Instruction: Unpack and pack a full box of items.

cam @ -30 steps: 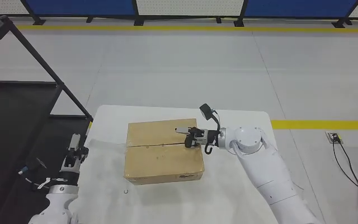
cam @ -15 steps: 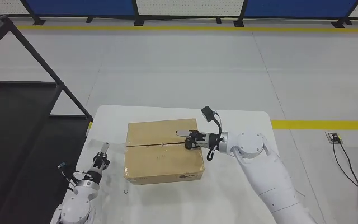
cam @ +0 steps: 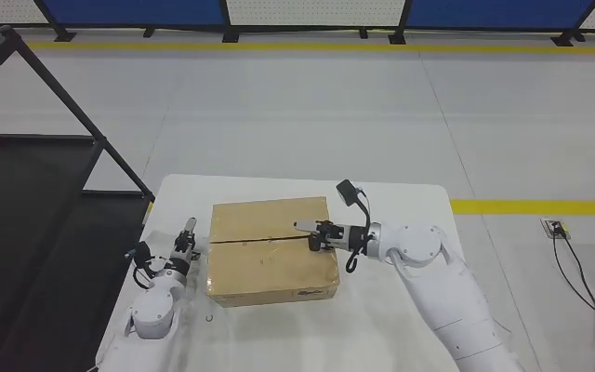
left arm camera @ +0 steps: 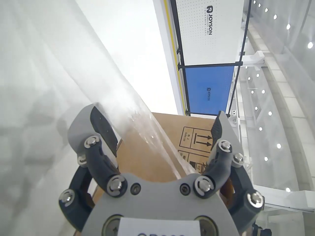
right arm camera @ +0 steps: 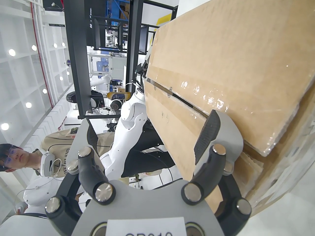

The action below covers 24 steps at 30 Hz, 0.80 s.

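Note:
A closed brown cardboard box (cam: 270,253) sits mid-table, with a seam (cam: 265,241) across its top under shiny clear tape. My right gripper (cam: 311,234) is open at the seam's right end. In the right wrist view, one of its fingers (right arm camera: 211,133) rests on the box top (right arm camera: 221,62) beside the seam (right arm camera: 172,94), and the other stands off the box. My left gripper (cam: 189,232) is at the box's left side, open (left arm camera: 160,128). A loose strip of clear tape (left arm camera: 147,133) runs from the box (left arm camera: 157,158) between its fingers.
The white table (cam: 390,307) has free room right of and in front of the box. A small wire hook (cam: 212,321) lies near the box's front left corner. A black metal frame (cam: 74,121) stands off the table's left side.
My left arm has swung in from the table's left edge to the box's left side. The right gripper has stayed at the seam, shifting only slightly.

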Tool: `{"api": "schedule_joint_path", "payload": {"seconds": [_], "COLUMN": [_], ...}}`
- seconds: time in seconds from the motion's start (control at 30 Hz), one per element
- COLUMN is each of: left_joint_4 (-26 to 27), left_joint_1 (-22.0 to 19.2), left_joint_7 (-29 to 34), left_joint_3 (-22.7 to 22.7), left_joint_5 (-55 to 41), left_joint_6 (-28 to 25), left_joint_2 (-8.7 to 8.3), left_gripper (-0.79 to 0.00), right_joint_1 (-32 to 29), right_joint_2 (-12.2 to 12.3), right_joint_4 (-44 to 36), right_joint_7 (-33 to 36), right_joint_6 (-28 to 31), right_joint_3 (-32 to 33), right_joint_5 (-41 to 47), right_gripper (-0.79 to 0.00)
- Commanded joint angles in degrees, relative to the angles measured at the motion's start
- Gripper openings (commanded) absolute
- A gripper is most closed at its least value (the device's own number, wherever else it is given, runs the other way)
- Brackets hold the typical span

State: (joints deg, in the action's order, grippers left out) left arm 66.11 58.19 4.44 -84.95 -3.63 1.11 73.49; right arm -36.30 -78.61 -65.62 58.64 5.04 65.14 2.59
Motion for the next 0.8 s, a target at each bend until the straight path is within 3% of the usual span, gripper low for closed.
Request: {"api": "schedule_joint_path", "payload": {"seconds": [0.0, 0.27, 0.5, 0.77], "left_joint_4": [-2.4, -5.9, -4.0, -0.8], "left_joint_1": [-1.7, -4.0, -2.6, -1.2], "left_joint_7": [-0.3, -2.2, -4.2, -1.9], "left_joint_3": [0.1, -1.8, -4.6, -7.6], "left_joint_5": [-3.8, -11.5, -13.4, -13.8], "left_joint_6": [-0.3, -6.0, -10.6, -12.3], "left_joint_2": [0.39, 1.05, 0.88, 0.28], "left_gripper": [0.0, 0.0, 0.0, 0.0], "right_joint_1": [-0.2, -0.5, 0.4, 1.5], "right_joint_2": [0.1, 0.5, 0.5, 0.5], "right_joint_4": [-0.5, -1.6, -1.0, 0.3], "right_joint_7": [-0.1, -0.4, -0.4, -0.4], "right_joint_6": [-0.3, -1.2, -1.5, -1.4], "right_joint_3": [0.0, -0.2, -1.0, -1.9], "right_joint_5": [-0.1, -0.4, -0.1, 0.5], "right_gripper": [0.0, 0.0, 0.0, 0.0]}}
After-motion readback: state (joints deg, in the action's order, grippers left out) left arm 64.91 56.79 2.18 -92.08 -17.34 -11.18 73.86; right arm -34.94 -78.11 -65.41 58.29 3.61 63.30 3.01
